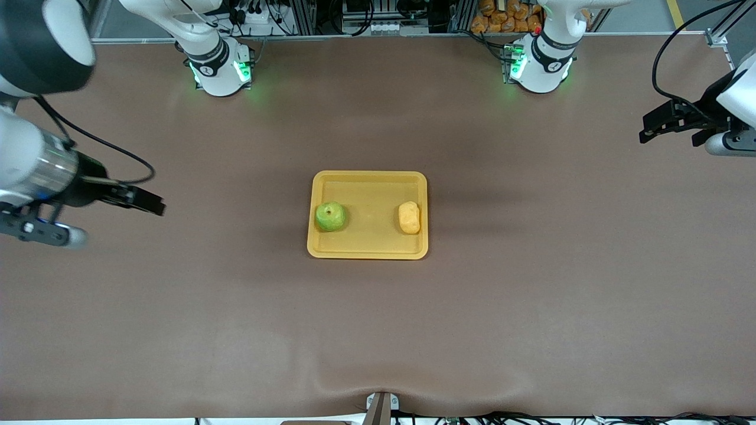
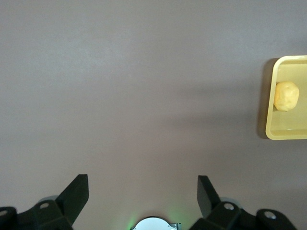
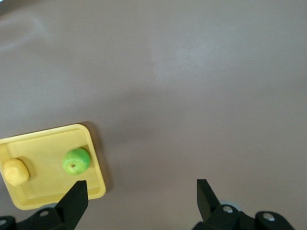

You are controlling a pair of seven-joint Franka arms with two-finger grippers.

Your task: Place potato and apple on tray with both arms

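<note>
The yellow-orange tray [image 1: 369, 195] lies at the middle of the table. The green apple [image 1: 330, 216] sits in it toward the right arm's end, and the potato [image 1: 409, 217] sits in it toward the left arm's end. My right gripper [image 1: 155, 204] is open and empty, above the table well off the tray at the right arm's end. My left gripper [image 1: 647, 130] is open and empty, above the table's edge at the left arm's end. The right wrist view shows the open right gripper [image 3: 142, 194], apple [image 3: 76, 161], potato [image 3: 15, 171] and tray [image 3: 48, 139]. The left wrist view shows the open left gripper [image 2: 143, 189], potato [image 2: 287, 96] and tray [image 2: 283, 132].
A brown cloth [image 1: 531, 295] covers the table, with a small metal bracket at the edge nearest the front camera. The two arm bases [image 1: 220, 68] [image 1: 540, 65] stand along the farthest edge. A black cable [image 1: 667, 59] hangs by the left gripper.
</note>
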